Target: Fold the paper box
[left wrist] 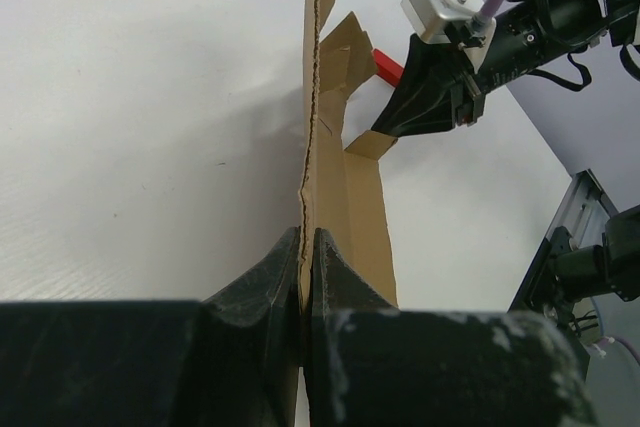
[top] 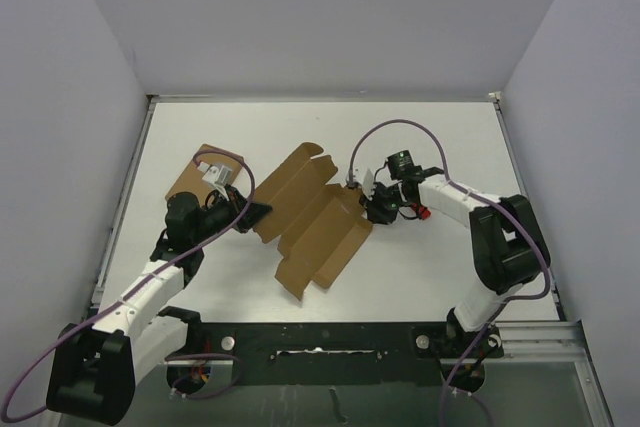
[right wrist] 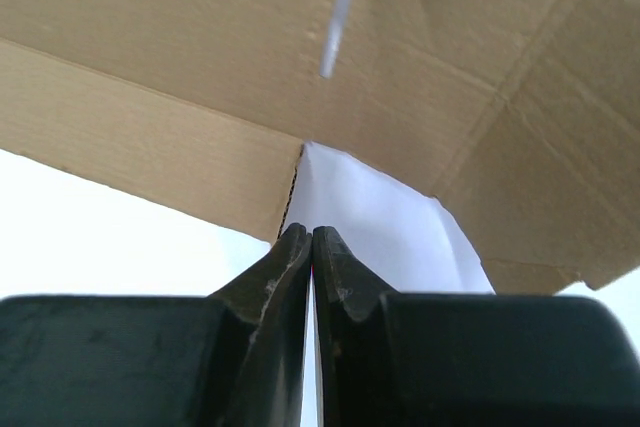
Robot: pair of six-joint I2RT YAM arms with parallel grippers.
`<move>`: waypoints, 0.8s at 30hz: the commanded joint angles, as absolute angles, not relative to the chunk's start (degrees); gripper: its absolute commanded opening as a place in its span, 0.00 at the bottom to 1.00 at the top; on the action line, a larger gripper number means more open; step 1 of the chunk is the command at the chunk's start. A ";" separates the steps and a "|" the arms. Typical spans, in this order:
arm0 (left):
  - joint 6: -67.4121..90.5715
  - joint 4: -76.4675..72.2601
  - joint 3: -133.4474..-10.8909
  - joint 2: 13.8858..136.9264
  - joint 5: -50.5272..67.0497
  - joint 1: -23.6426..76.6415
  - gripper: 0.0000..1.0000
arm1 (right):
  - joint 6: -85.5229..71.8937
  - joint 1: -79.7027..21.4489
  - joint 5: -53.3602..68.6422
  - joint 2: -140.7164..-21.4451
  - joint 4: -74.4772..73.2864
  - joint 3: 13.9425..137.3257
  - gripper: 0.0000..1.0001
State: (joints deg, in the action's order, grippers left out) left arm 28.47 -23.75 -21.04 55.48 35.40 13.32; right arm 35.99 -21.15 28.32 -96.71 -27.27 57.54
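White table (top: 440,137) carries the paper box (top: 318,219) at its middle, mostly unfolded; left gripper (left wrist: 308,247) pinches its edge, right gripper (right wrist: 312,237) is closed, empty.

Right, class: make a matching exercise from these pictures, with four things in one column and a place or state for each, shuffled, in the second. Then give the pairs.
Column one
1. die-cut brown cardboard sheet
2. small red block
3. left black two-finger gripper
4. right black two-finger gripper

Column two
a. shut, tip at a flap on the sheet's right side
b. shut on the sheet's left edge
c. on the white table, right of the sheet
d. spread open mid-table

Pairs: 1-d, 2-c, 3-b, 4-a
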 commanded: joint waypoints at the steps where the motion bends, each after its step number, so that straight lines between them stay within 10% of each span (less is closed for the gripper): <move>1: 28.70 -27.25 -22.54 55.81 36.39 12.83 0.00 | 38.44 -22.62 32.86 -92.94 -28.44 59.42 0.06; 24: 28.25 -26.88 -22.94 56.32 36.65 12.48 0.00 | 38.40 -26.37 30.63 -102.54 -34.98 63.82 0.04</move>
State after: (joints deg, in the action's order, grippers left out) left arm 28.40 -23.70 -21.04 56.07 35.88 12.95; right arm 38.92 -26.00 31.64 -102.17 -33.36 61.52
